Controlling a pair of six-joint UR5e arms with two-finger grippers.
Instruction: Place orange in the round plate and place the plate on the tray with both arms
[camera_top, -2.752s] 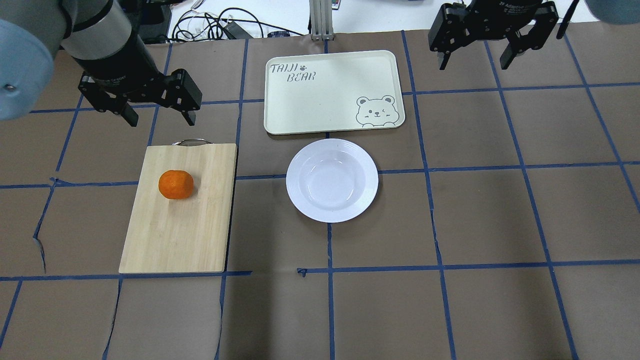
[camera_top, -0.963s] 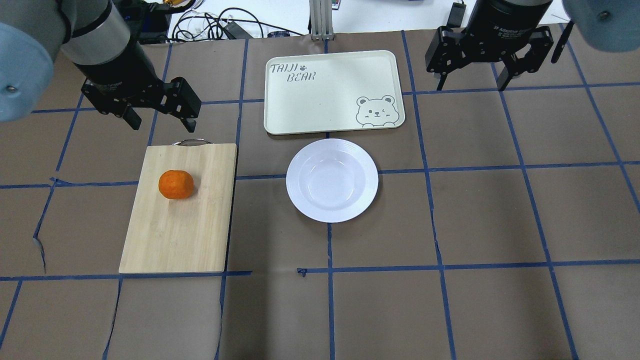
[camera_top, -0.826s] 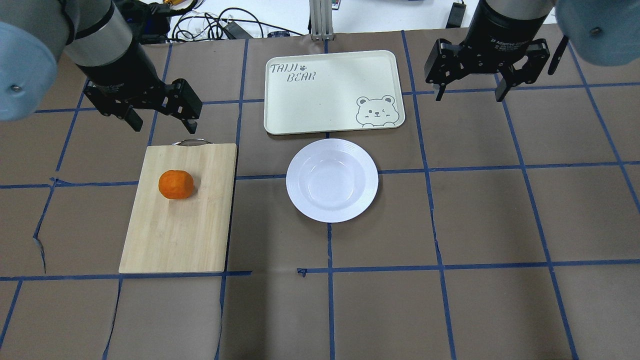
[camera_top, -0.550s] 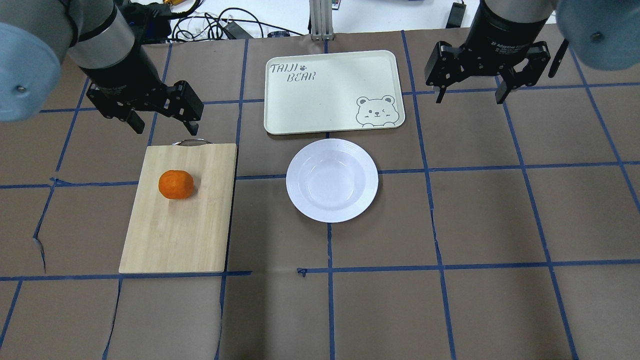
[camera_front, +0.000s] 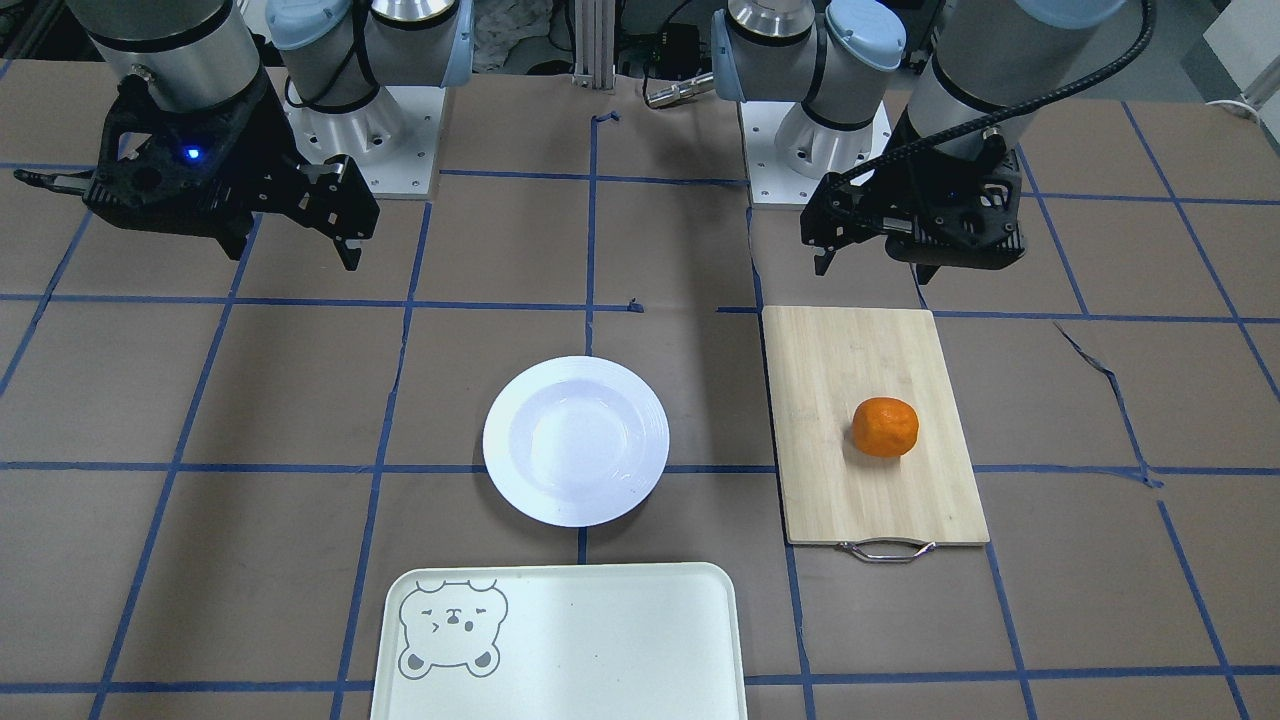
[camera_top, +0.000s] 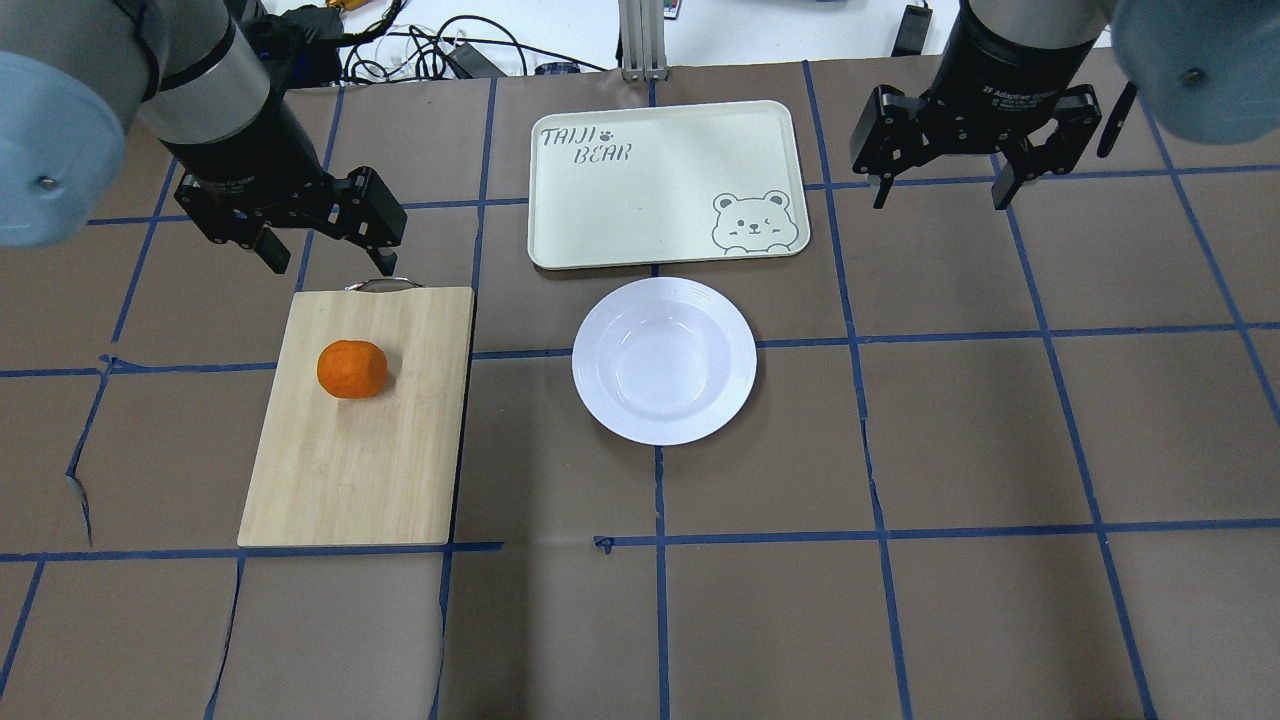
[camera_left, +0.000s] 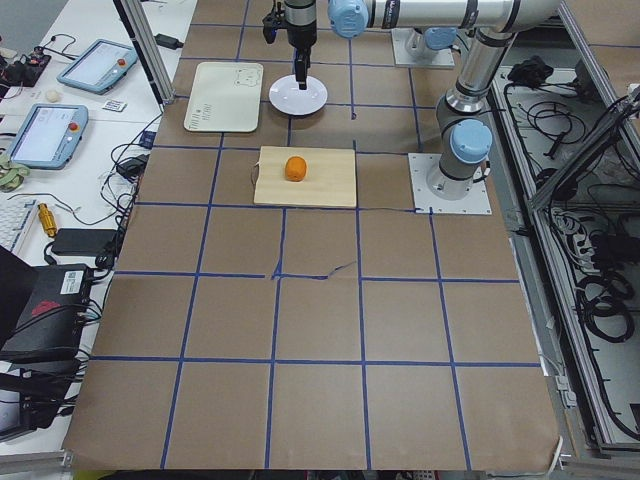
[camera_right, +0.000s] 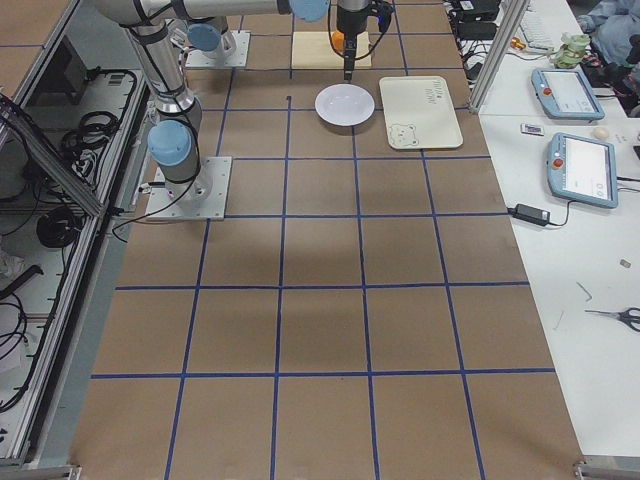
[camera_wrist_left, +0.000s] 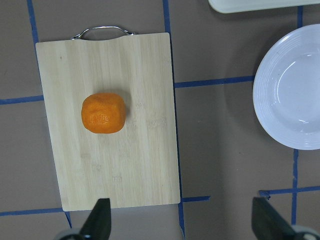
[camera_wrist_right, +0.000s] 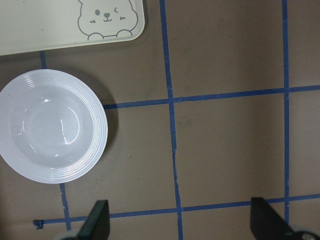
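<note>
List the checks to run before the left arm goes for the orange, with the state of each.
1. Left gripper open and empty: ok.
2. Orange lying free on the cutting board: ok.
3. Left gripper lined up on the orange: not ok; in the left wrist view the orange lines up with one finger, not the gap.
4. Round plate empty: ok.
5. Tray empty: ok.
6. Right gripper open, away from the plate: ok.
</note>
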